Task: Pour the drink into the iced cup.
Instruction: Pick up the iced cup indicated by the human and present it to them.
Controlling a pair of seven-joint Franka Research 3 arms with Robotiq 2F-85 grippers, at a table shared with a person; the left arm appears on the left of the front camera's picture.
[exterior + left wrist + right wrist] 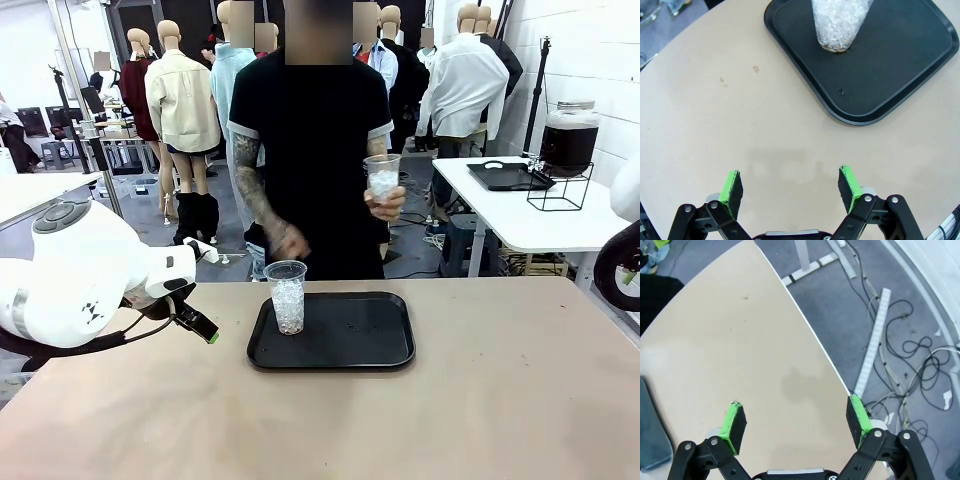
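Note:
A clear cup of ice [288, 297] stands upright at the left end of the black tray [350, 345] in the middle of the table. The person across the table holds a second iced cup [383, 180] at chest height. The dark brown drink fills a glass dispenser jar [568, 135] on a wire stand on the white side table at the back right. My left gripper [200, 327] hovers left of the tray, open and with nothing in it. In the left wrist view that gripper [790, 187] is over bare tabletop, short of the tray [890, 80] and cup [840, 25]. My right gripper [797, 422] is open above the table's right edge.
The person's other hand [285, 240] hangs just above the cup on the tray. Part of my right arm [620, 262] shows at the right border. A black tray [505, 176] lies beside the jar. Cables [900, 370] cover the floor past the table edge.

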